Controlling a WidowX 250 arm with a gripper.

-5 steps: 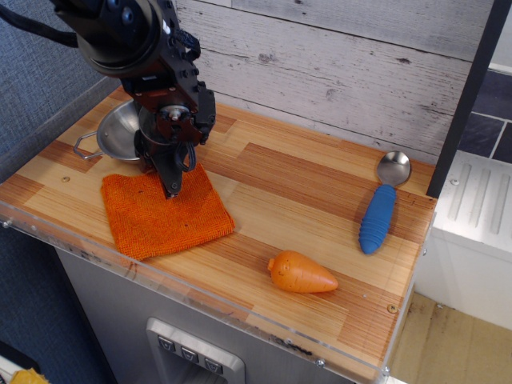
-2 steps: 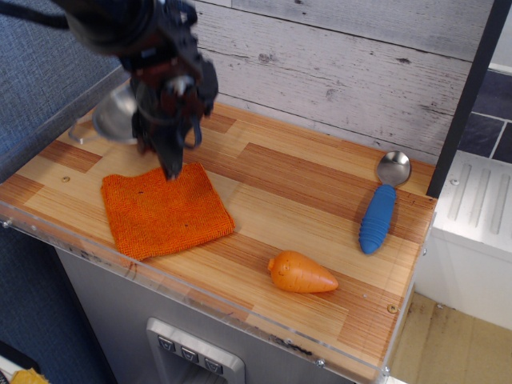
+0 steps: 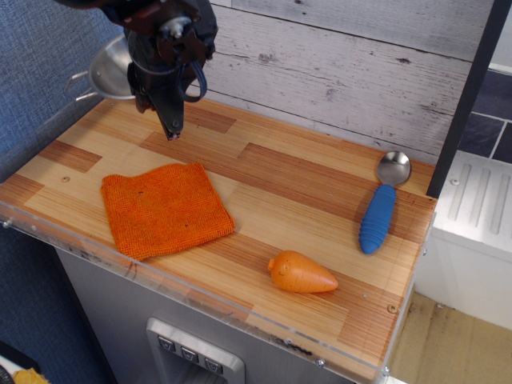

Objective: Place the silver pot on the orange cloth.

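The gripper (image 3: 171, 128) is clamped on the silver pot (image 3: 110, 68), holding it by its rim, tilted, high above the table's back-left corner. The orange cloth (image 3: 165, 208) lies flat below. That edge hold looks risky: the pot could swing and slip out.

A wooden countertop (image 3: 280, 184) of striped light and reddish planks carries a clear plastic strip along its front edge. A spoon (image 3: 382, 202) with a ribbed blue handle and a shiny metal bowl lies near the right rear edge, its bowl pointing toward the back wall. An orange plastic carrot (image 3: 301, 273) lies on its side near the front edge, well apart from the spoon, its narrow end pointing right. A whitewashed plank wall (image 3: 344, 64) stands behind the counter. A dark vertical post (image 3: 468, 88) rises at the right. Blue fabric panelling (image 3: 44, 64) covers the left side.
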